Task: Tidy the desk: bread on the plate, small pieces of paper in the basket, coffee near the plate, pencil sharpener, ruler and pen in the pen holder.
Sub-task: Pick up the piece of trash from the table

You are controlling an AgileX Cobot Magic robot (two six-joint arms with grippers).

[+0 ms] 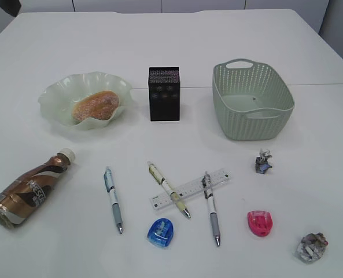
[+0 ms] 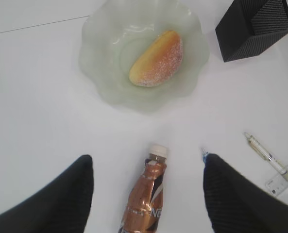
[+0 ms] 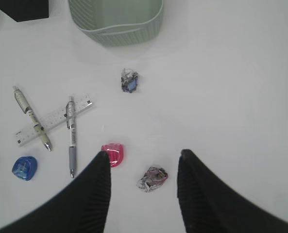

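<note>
A sugar-dusted oval bread (image 1: 95, 105) sits in the ruffled translucent plate (image 1: 55, 95). The glossy brown coffee (image 1: 29, 188) lies on its side far below the spread left gripper (image 2: 147, 170). Three pens, two sharpeners, one ruler (image 1: 188, 188) lie scattered. Two crumpled paper wads lie far below the right gripper (image 3: 144, 165), jaws apart.

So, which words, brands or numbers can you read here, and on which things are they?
"NE": start of a brand name on the coffee bottle, the rest cut off.
Ruler: scale marks, numbers too small.
Pens: print too blurred.
Paper wads: print unreadable.
</note>
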